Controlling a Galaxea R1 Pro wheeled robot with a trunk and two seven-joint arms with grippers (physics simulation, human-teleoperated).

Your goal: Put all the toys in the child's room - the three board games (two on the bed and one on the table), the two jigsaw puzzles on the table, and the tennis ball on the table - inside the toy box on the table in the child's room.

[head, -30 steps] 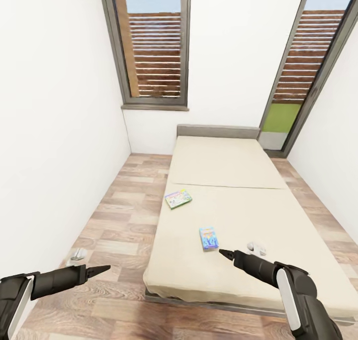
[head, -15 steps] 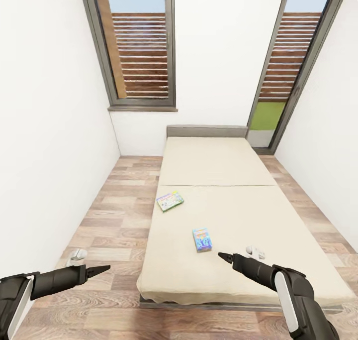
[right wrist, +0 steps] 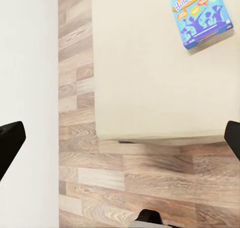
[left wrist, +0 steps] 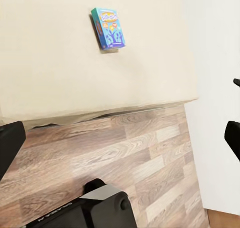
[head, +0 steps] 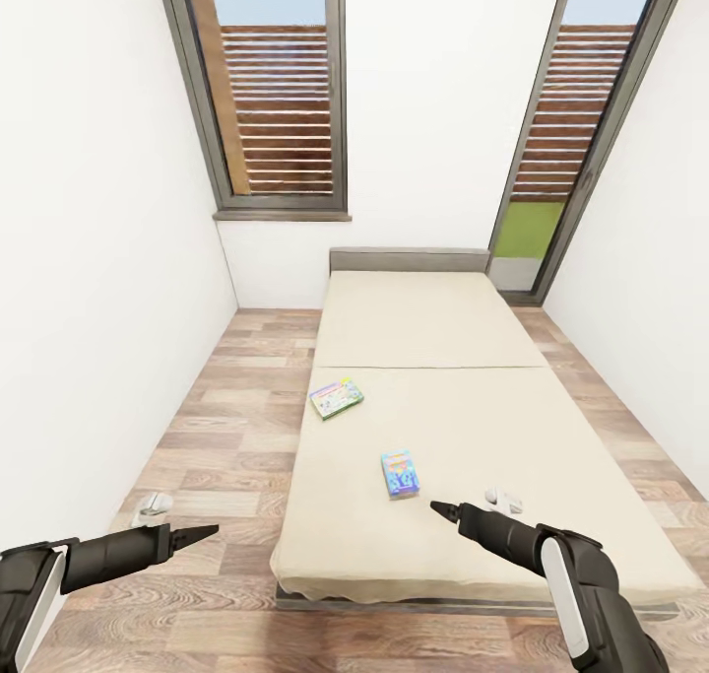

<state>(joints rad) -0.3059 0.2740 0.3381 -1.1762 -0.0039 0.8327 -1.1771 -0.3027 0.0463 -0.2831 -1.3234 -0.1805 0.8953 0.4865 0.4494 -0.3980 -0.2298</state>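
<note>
Head view, blue board game [head: 399, 473] and green one [head: 336, 397] on bed [head: 473, 427]; both fingers open, empty

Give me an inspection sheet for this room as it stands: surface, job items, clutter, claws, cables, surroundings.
Surface: beige bed with a grey headboard, its cover flat.
Job's things: blue board game lies flat near the bed's foot; green-pink board game lies flat by the bed's left edge, farther up. The two are apart.
Clutter: nothing seen.
Claws: left claw open, over the floor; right claw open, over the bed near the blue game; both empty.
Cables: nothing seen.
Surroundings: white walls, wood-plank floor, two tall windows.
</note>
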